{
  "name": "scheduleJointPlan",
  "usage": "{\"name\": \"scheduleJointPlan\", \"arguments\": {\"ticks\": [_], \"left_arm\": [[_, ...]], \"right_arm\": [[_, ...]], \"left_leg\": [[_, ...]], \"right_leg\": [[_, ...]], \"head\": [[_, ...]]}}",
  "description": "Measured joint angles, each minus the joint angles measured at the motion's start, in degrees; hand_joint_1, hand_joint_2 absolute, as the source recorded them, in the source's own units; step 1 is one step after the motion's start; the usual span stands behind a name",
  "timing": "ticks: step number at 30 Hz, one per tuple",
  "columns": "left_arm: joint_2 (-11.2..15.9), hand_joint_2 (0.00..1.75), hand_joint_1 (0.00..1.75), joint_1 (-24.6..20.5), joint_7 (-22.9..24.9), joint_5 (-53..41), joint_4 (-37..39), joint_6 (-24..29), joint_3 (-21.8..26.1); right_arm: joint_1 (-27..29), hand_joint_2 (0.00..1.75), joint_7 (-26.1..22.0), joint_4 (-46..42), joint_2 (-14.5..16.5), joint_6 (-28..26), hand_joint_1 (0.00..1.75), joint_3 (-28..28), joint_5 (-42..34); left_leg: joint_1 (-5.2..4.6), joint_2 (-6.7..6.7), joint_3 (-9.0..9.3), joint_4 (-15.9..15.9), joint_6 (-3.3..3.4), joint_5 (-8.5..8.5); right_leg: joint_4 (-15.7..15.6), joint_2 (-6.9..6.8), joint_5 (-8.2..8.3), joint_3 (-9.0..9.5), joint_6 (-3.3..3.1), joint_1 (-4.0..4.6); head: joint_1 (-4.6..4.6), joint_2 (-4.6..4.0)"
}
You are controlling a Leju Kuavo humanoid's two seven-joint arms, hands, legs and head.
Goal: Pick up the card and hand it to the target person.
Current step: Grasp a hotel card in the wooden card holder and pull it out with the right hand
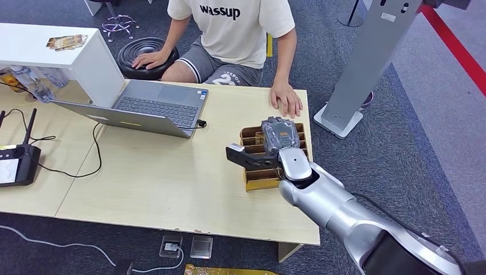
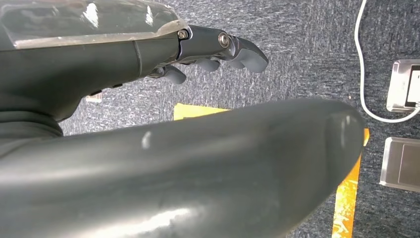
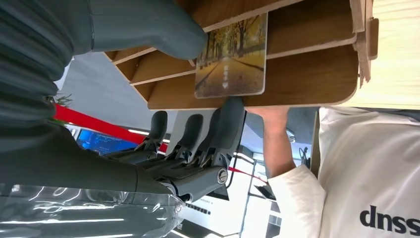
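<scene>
The card [image 3: 233,54], printed with an autumn tree avenue, stands in a slot of the wooden rack [image 1: 255,180] at the table's right side. My right hand [image 1: 269,150] hovers over the rack, thumb underneath. In the right wrist view the thumb [image 3: 163,29] presses one edge of the card and a dark finger [image 3: 230,114] touches the opposite edge, so the card is pinched while still in the slot. The person [image 1: 238,28] in a white T-shirt sits across the table, with one hand [image 1: 285,98] flat on it just beyond the rack. My left hand [image 2: 198,148] hangs over the floor holding nothing.
An open laptop [image 1: 149,109] sits left of the rack with a cable to it. A controller [image 1: 17,163] lies at the far left, behind it a white shelf [image 1: 57,54]. A grey stand [image 1: 367,63] rises right of the table [image 1: 160,183].
</scene>
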Motion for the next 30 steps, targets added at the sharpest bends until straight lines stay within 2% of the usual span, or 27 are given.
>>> {"name": "scheduleJointPlan", "arguments": {"ticks": [4,23,28,30], "left_arm": [[0.0,0.00,0.00,0.0,0.0,0.1,0.0,0.0,-0.2],[0.2,0.00,0.00,0.0,-0.1,0.2,0.0,-0.2,-0.9],[0.2,0.00,0.00,0.0,-0.2,0.2,0.0,-0.2,-0.9],[0.2,0.00,0.00,0.0,-0.2,0.2,0.0,-0.2,-0.9]], "right_arm": [[-0.1,1.75,0.0,0.2,0.0,-0.4,0.84,0.3,-0.2],[-0.1,1.75,0.0,0.2,0.0,-0.8,1.16,0.9,-0.6],[0.0,1.75,-0.2,0.2,0.0,-0.6,1.10,1.0,-0.5],[0.0,1.75,-0.2,0.3,0.0,-0.6,1.16,1.0,-0.5]], "left_leg": [[0.00,0.00,0.00,0.0,0.00,0.00],[0.00,0.00,0.01,0.0,0.00,0.00],[0.00,0.00,0.02,0.0,0.00,0.00],[0.00,0.00,0.02,0.0,0.00,0.00]], "right_leg": [[0.0,0.00,0.00,0.00,0.00,0.00],[0.0,0.00,0.00,0.00,0.00,0.00],[0.0,0.01,0.00,0.00,0.00,0.00],[0.0,0.01,0.00,0.00,0.00,0.00]], "head": [[0.00,0.00],[0.01,0.00],[-0.01,0.00],[0.00,0.00]]}}
